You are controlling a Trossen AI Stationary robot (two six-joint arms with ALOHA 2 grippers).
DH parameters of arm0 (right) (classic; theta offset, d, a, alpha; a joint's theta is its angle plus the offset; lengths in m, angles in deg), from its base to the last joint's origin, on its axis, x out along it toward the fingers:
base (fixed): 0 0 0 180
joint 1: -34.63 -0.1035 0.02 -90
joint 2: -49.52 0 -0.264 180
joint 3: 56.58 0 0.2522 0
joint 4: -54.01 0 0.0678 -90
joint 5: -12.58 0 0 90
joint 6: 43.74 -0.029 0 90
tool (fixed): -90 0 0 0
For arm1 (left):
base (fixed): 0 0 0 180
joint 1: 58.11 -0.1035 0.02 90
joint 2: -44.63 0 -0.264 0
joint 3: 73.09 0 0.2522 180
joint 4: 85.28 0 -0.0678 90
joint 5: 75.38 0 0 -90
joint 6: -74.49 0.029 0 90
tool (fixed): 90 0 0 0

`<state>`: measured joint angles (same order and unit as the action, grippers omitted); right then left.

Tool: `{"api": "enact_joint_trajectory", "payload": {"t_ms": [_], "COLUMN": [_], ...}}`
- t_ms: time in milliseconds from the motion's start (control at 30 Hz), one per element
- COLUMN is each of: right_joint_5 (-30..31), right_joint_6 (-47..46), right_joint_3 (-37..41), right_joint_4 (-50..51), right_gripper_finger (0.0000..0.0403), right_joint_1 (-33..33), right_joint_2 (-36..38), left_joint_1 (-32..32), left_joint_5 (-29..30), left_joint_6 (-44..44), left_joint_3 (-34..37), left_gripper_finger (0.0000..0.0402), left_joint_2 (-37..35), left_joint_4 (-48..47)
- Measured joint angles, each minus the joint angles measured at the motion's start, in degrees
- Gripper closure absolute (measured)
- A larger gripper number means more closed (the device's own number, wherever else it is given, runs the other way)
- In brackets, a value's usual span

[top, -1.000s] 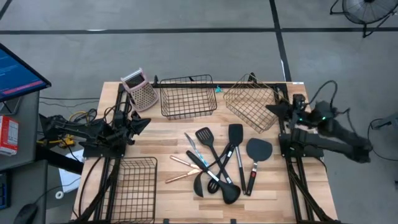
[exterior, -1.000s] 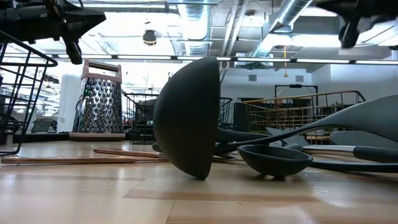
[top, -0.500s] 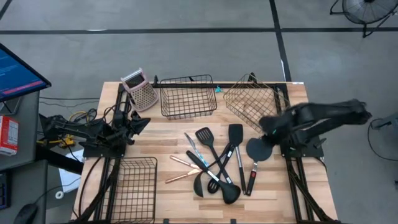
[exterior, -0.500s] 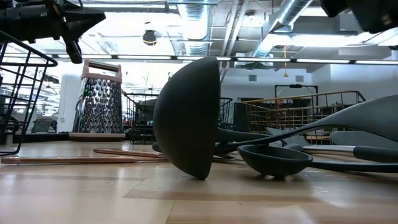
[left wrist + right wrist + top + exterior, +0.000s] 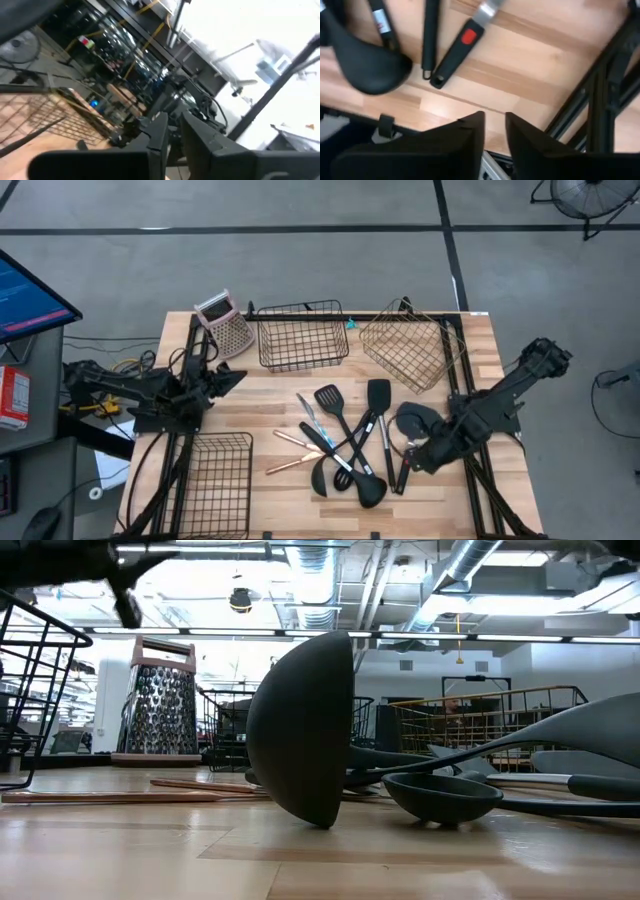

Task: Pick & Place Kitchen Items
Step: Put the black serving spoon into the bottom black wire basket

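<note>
Several long-handled utensils lie in a crossed pile [image 5: 350, 445] at the table's middle: black turners, spoons and a ladle [image 5: 300, 730], two copper pieces [image 5: 290, 442] and a silver-teal piece [image 5: 310, 412]. A wide black spatula [image 5: 417, 418] with a silver shaft and a red-marked black handle [image 5: 457, 52] lies at the pile's right. My right gripper [image 5: 413, 463] hovers over that handle's near end, slightly open and empty; it also shows in the right wrist view [image 5: 495, 132]. My left gripper [image 5: 235, 377] waits shut at the table's left.
A black wire basket [image 5: 302, 335] and a copper wire basket [image 5: 405, 350] stand at the far edge, with a box grater [image 5: 225, 323] to their left. Another black wire basket [image 5: 215, 480] stands at the near left. Bare wood lies right of the pile [image 5: 535, 75].
My right gripper has swung from beside the copper basket, toward the near edge and down, and now stands over the handle end of the red-marked spatula. The utensils have not moved.
</note>
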<state>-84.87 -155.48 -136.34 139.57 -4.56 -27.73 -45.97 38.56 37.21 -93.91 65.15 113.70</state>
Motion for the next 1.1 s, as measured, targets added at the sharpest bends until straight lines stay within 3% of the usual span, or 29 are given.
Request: {"api": "enact_joint_trajectory", "payload": {"t_ms": [267,367,500,633,833,1100], "right_joint_5": [0.4,2.5,3.7,4.2,6.4,10.6], "right_joint_6": [-3.8,-3.6,-2.3,-0.3,2.8,3.6], "right_joint_3": [0.0,0.0,0.0,0.0,0.0,0.0], "right_joint_4": [0.3,0.3,0.2,0.2,0.2,-0.1], "right_gripper_finger": [0.0182,0.0152,0.0144,0.0143,0.0143,0.0143], "right_joint_1": [-2.4,-2.4,-2.4,-2.4,-2.5,-2.5], "right_joint_2": [-0.8,-0.8,-0.7,-0.7,-0.7,-0.7], "left_joint_1": [-1.1,-3.3,-6.4,-9.7,-10.7,-5.8], "left_joint_5": [-4.4,-9.2,-18.2,-27.5,-28.1,-20.9], "left_joint_6": [5.0,5.1,4.9,7.1,7.0,9.6], "left_joint_3": [-16.3,-23.7,-33.9,-41.0,-46.5,-49.1], "left_gripper_finger": [0.0287,0.0267,0.0259,0.0260,0.0260,0.0260], "left_joint_2": [24.0,34.6,47.2,55.0,61.2,68.0], "left_joint_4": [-1.6,-7.8,-18.0,-19.8,-29.1,-30.3]}}
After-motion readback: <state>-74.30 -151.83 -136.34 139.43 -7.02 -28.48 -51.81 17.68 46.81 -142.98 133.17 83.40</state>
